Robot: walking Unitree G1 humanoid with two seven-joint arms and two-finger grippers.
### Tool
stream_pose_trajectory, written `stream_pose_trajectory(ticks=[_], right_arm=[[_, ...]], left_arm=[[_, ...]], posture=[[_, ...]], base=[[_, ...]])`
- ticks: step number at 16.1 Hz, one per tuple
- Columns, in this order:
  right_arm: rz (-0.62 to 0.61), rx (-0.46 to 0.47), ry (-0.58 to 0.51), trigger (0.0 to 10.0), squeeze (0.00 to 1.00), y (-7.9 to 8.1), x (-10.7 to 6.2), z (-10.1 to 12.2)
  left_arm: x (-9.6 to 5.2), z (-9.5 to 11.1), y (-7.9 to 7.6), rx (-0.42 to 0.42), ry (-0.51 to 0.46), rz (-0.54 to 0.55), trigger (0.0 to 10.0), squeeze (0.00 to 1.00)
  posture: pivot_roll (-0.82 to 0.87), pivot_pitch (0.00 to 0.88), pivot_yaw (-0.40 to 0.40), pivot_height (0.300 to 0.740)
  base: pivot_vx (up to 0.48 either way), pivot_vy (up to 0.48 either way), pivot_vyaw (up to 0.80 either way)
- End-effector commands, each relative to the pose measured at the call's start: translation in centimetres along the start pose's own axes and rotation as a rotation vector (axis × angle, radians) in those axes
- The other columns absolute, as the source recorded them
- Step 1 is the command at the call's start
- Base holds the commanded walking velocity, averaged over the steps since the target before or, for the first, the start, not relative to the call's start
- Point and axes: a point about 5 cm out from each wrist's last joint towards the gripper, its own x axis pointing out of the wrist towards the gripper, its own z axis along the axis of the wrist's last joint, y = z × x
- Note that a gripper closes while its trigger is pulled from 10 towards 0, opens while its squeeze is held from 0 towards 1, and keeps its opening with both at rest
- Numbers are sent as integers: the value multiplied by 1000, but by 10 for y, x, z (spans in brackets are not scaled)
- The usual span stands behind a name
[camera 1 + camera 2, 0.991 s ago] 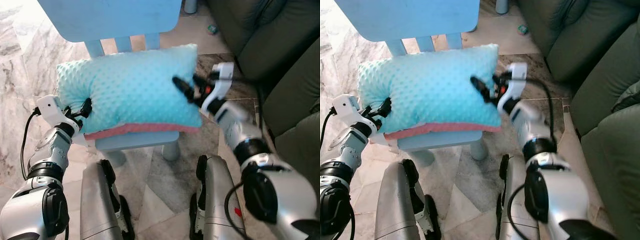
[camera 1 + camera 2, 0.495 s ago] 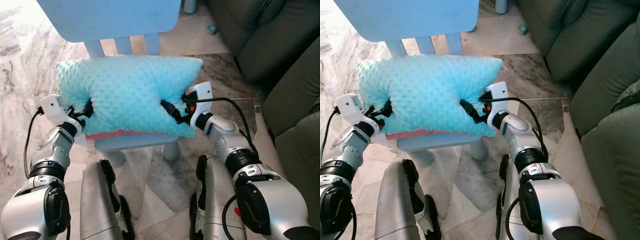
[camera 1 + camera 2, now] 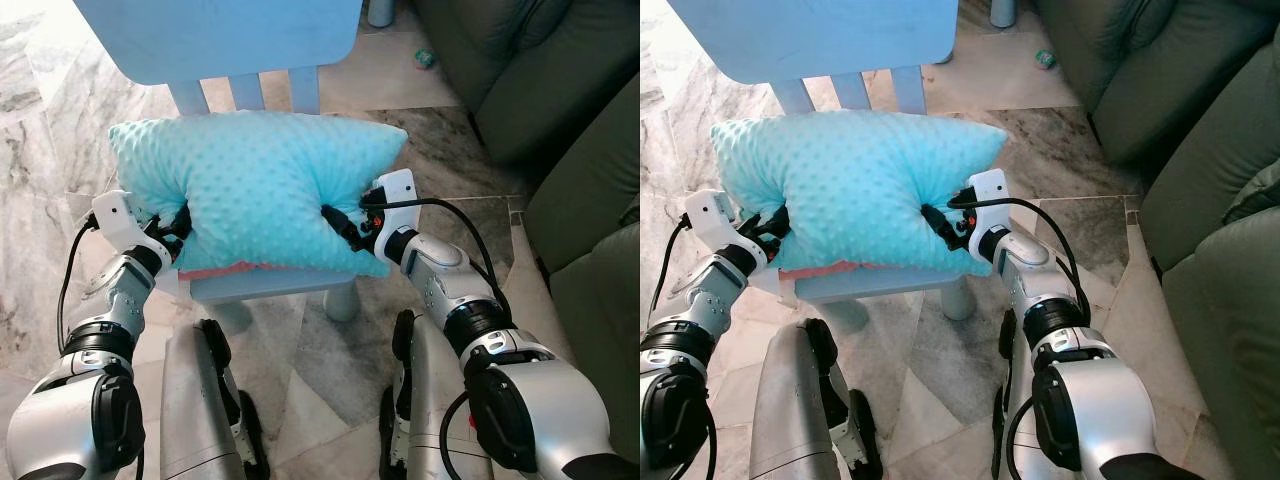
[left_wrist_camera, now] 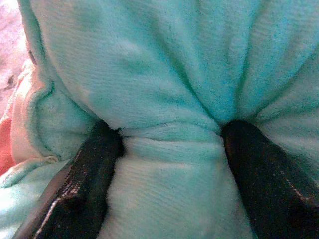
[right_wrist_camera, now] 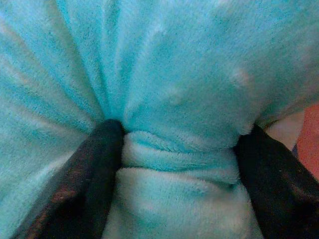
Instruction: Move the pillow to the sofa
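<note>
- The soft turquoise pillow with a dotted plush surface (image 3: 258,195) covers most of the seat of the small light-blue wooden chair (image 3: 290,282), and a pink underside shows along its front edge.
- The left gripper (image 3: 178,222) is at the pillow's left front corner, and its 2 black fingers are pushed into the fabric.
- In the left wrist view, the fingers (image 4: 82,186) stand on both sides of a bunched fold of the turquoise plush, so this gripper is clamped on the pillow.
- The right gripper (image 3: 342,224) is at the pillow's right front side, near the corner, and it presses a deep dent into the plush.
- In the right wrist view, its 2 fingers (image 5: 87,181) also pinch a fold of the same fabric between them, so this gripper too is closed on the pillow.
- The pillow therefore sits between the 2 grippers, held at both ends and bulging upward in the middle.
- From these views one cannot tell if the pillow is touching the seat or is just above it.
- The chair stands on the grey and white marble floor (image 3: 40,150).
- The dark olive-green upholstered sofa (image 3: 560,110) is to the right of the robot, well apart from the pillow.
- A small round greenish object (image 3: 426,59) lies on the floor near the sofa's base.
</note>
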Motion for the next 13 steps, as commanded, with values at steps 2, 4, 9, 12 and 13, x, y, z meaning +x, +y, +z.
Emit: stream_pose_trajectory(ticks=[2,4,9,12,13], right_arm=[[0,53,92,0,0,7,-3,-27],[-11,59,95,0,0,6,-4,-28],[-27,74,65,0,0,6,-2,-25],[-40,76,37,0,0,5,-2,-21],[-39,74,35,0,0,5,-3,-22]], left_arm=[[-4,-15,3,22,44,19,0,0],[-6,-16,6,25,34,36,0,0],[-8,-12,10,23,-13,84,0,0],[-10,-12,12,31,-55,123,0,0],[-12,-15,12,27,-69,138,0,0]], posture=[[-100,407,35,478],[-100,407,36,478],[-98,405,35,478],[-100,404,35,478],[-100,404,35,478]], base=[[0,0,0],[0,0,0],[0,0,0],[0,0,0],[0,0,0]])
